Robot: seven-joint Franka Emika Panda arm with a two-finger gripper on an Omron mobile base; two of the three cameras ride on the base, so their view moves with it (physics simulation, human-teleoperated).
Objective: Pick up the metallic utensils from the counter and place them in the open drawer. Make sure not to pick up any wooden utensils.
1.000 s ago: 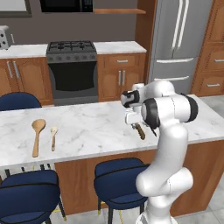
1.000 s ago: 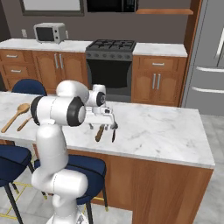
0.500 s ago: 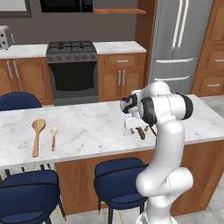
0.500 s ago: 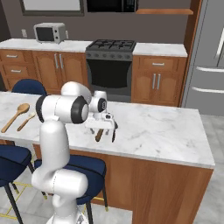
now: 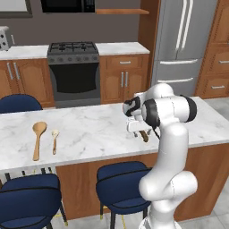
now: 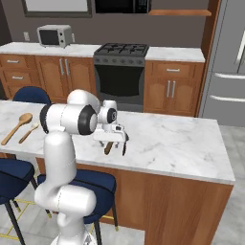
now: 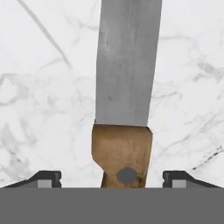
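In the left base view, the jaws are hanging right of centre over the marble surface, just above the brown-handled metal utensil; two wooden spoons are lying at the left. In the right base view, the brown handle is showing between the spread fingers at centre. In the hand view, the grey blade is running up the middle, fingertips standing wide on either side, gripping nothing.
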